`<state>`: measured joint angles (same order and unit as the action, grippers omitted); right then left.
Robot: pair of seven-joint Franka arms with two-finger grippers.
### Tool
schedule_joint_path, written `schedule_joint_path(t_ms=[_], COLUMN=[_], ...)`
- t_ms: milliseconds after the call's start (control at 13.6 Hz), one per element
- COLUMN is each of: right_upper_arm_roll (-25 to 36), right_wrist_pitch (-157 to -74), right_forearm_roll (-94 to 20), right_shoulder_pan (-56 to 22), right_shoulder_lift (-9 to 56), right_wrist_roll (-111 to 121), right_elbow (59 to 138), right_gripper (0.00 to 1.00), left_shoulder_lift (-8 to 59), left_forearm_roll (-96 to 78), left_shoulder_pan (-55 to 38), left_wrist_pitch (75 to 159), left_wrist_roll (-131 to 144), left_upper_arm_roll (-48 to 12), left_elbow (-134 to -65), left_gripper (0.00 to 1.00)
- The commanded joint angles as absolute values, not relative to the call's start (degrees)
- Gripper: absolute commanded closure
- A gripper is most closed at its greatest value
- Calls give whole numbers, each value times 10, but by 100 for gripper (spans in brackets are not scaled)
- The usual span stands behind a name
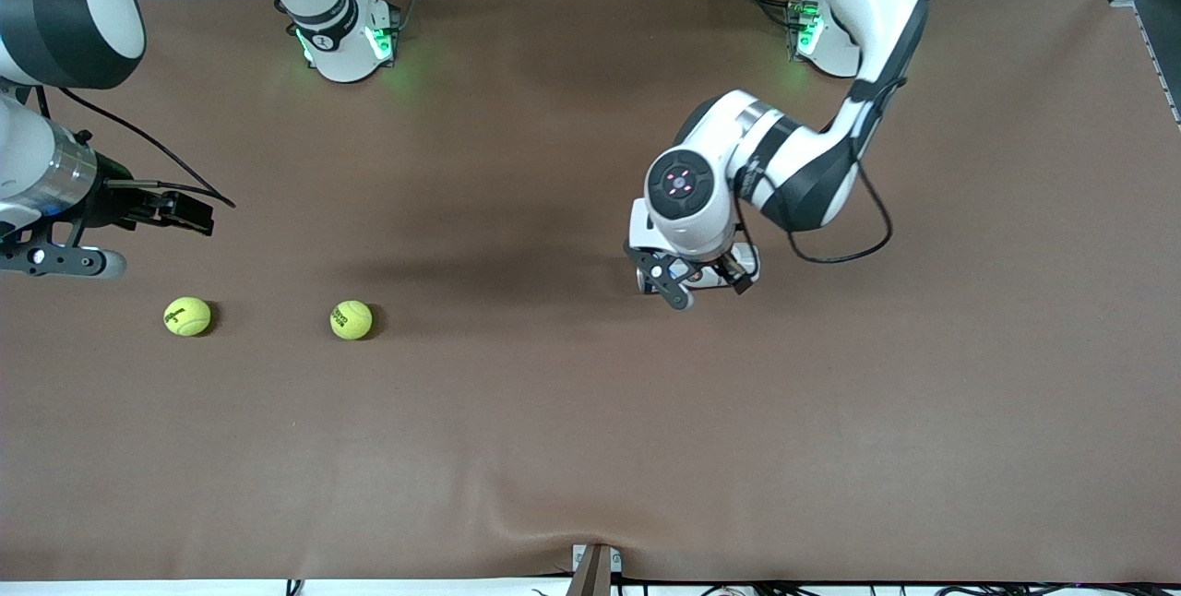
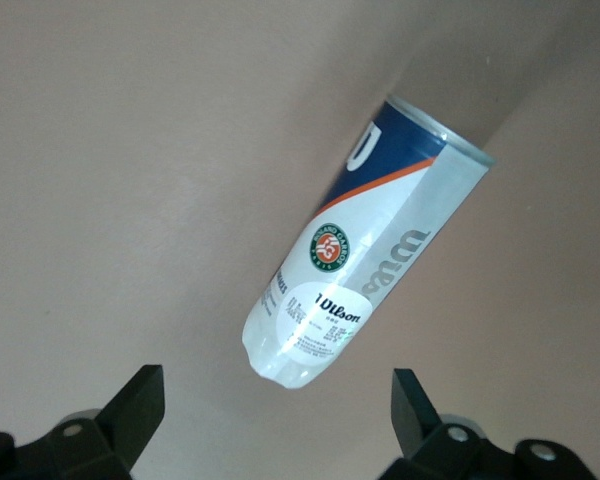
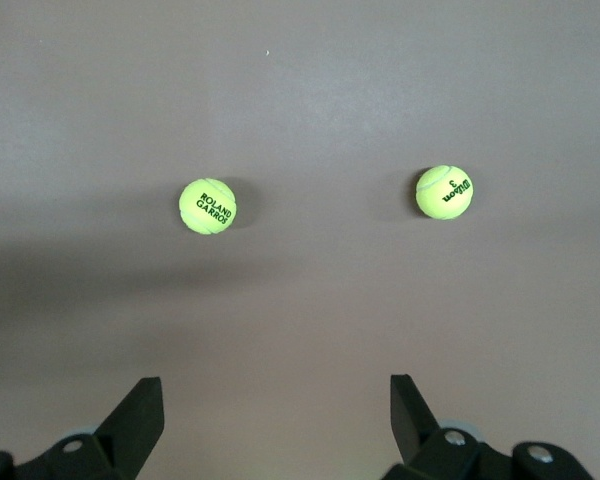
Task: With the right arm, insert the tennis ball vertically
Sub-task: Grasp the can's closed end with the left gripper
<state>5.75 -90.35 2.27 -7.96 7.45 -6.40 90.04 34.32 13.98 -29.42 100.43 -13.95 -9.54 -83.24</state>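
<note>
ball can (image 1: pixel 698 277): mostly hidden under the left arm's wrist in the front view
right tool (image 1: pixel 65 256): cut off by the front view's edge
ball print (image 1: pixel 174 317): too small to read in the front view

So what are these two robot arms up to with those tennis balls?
Nothing is being held yet. Two tennis balls lie on the brown table toward the right arm's end. The right gripper hangs open over the table by them. The left gripper is open too, hovering over a tennis ball can that lies on its side. It looks like the start of putting a ball into that can.
</note>
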Motion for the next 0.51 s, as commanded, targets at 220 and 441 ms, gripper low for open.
schedule_joint_path(t_ms=[220, 441], right_upper_arm_roll=[56, 56], right_wrist_pitch=[-894, -894], right_forearm_roll=[17, 17], right_shoulder_pan=[-79, -80], right_shoulder_lift=[82, 82], right_wrist_roll=[-66, -70], right_elbow=[886, 886], right_gripper=[0, 0], left_shoulder_lift=[345, 347], left_forearm_roll=[201, 228], left_shoulder_pan=[-297, -298], left_wrist_pitch=[1033, 1062], left_wrist_roll=[-241, -287], left_upper_arm_roll=[-98, -99], left_elbow=[-879, -906], left_gripper=[0, 0])
